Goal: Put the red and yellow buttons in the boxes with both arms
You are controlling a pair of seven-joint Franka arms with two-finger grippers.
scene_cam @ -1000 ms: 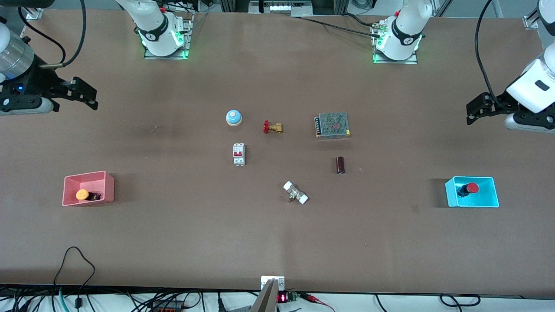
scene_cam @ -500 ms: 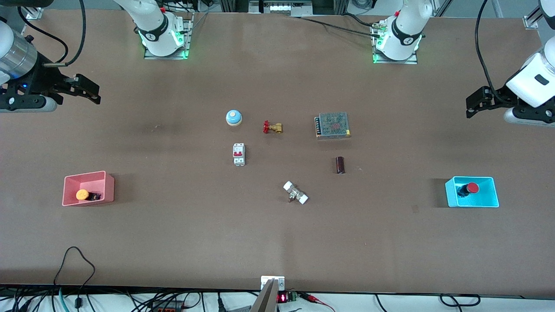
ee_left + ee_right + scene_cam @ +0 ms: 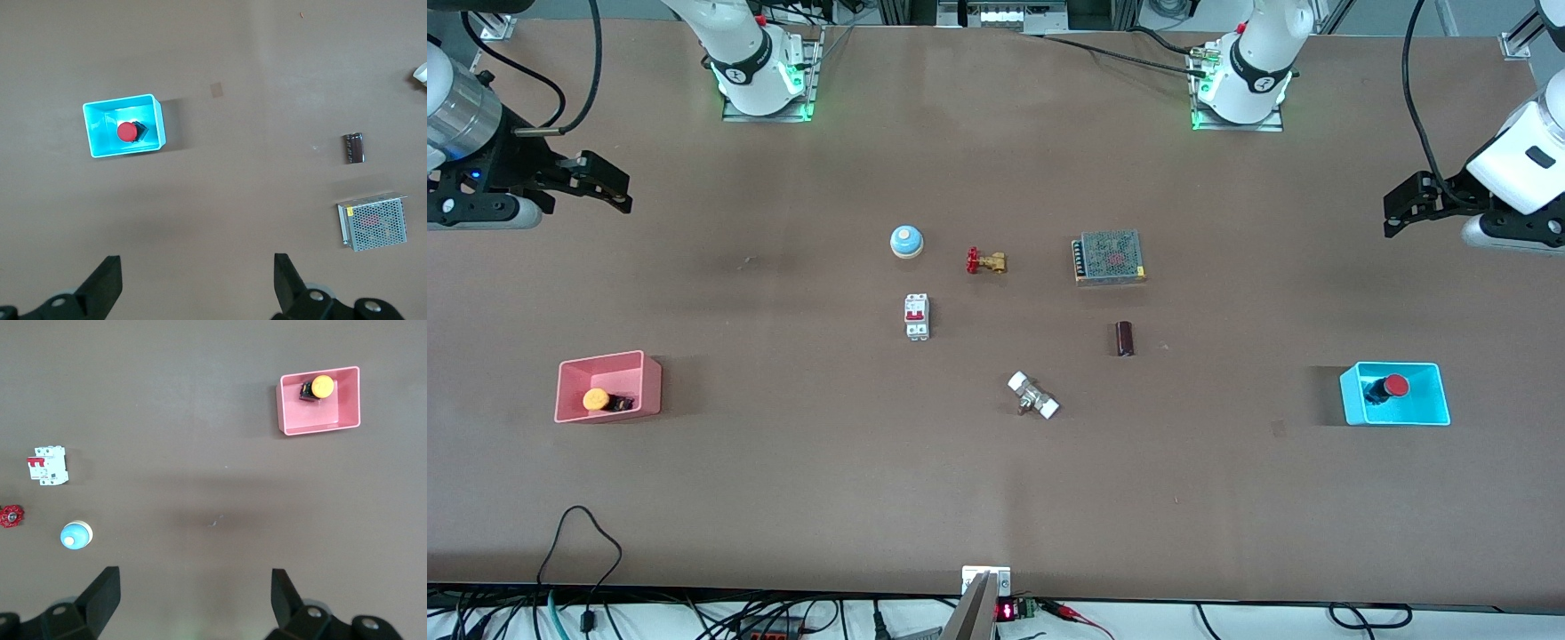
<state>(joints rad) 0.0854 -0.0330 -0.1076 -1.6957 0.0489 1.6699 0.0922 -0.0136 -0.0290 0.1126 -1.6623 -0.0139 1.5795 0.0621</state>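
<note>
The yellow button lies in the pink-red box at the right arm's end of the table; both show in the right wrist view, button in box. The red button sits in the cyan box at the left arm's end; the left wrist view shows button in box. My right gripper is open and empty, high over bare table. My left gripper is open and empty, high over bare table.
In the table's middle lie a pale blue dome, a brass valve with red handle, a white circuit breaker, a metal mesh power supply, a dark cylinder and a white-capped fitting.
Both arms have stayed almost still, high near their ends of the table, grippers empty. The buttons stay in their boxes.
</note>
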